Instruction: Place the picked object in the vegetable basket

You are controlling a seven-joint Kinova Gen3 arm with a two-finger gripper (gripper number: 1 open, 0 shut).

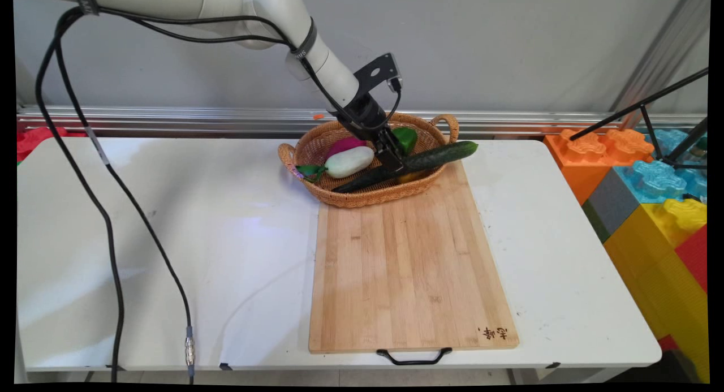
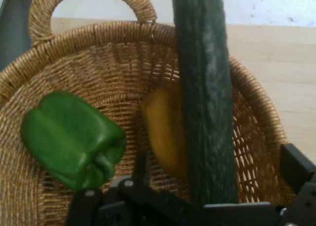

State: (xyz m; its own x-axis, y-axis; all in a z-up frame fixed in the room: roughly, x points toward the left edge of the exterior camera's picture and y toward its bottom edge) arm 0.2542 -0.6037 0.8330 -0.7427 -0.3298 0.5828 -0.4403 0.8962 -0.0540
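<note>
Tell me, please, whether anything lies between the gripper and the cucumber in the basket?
Nothing visible does. The gripper is already down at the cucumber, which runs between the jaws in the hand view. The green pepper and a yellow vegetable lie beside it in the wicker basket.

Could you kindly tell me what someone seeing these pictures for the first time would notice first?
The black two-finger pincer reaches into the oval woven wicker basket at the table's far side, right at the long dark green cucumber lying across its rim. Beside it sit a glossy green bell pepper and a pale white radish.
</note>
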